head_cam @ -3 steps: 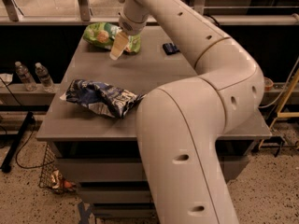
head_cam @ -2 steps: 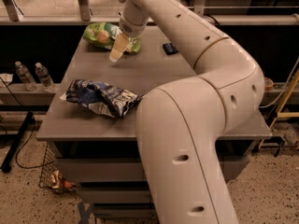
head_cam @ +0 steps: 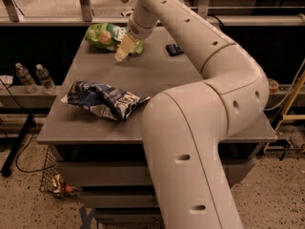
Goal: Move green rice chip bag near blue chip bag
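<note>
The green rice chip bag [head_cam: 106,35] lies at the far left corner of the grey table [head_cam: 157,75]. The blue chip bag [head_cam: 105,99], crumpled with silver foil showing, lies near the table's front left edge. My gripper [head_cam: 124,50] hangs at the green bag's right end, its tan tip pointing down towards the table beside or just over the bag's edge. My big white arm [head_cam: 200,109] arches over the table's right half and hides part of it.
A small flat dark-blue packet [head_cam: 174,49] lies at the back of the table, right of the gripper. Two water bottles [head_cam: 34,78] stand on a low shelf to the left. A railing and windows run behind the table.
</note>
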Controlling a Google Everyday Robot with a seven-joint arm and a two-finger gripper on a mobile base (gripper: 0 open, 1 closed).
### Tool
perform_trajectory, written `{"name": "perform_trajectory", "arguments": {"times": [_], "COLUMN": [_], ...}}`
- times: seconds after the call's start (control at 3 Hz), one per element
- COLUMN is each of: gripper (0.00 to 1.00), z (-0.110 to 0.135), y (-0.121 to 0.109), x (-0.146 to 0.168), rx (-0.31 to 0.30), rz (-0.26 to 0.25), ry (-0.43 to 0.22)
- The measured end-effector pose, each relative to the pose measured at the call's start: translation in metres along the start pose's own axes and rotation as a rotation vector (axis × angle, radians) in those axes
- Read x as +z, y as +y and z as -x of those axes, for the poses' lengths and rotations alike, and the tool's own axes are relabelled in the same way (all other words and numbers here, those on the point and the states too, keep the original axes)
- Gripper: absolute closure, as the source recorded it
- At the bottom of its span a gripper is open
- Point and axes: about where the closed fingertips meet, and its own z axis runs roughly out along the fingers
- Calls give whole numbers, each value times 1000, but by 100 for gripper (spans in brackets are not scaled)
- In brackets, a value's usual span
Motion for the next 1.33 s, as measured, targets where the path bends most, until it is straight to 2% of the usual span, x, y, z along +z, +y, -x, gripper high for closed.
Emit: {"name": "perform_trajectory", "arguments": {"times": [0.33, 0.67, 1.0, 1.33], "gripper": [0, 0, 18, 49], "z": [-12, -14, -9, 7], "y": [-7, -9, -11, -10], "x": [12, 20, 19, 9], "rx": [128, 176, 185, 160], "rz": [36, 62, 69, 61], "ry": [-7, -8, -14, -34]}}
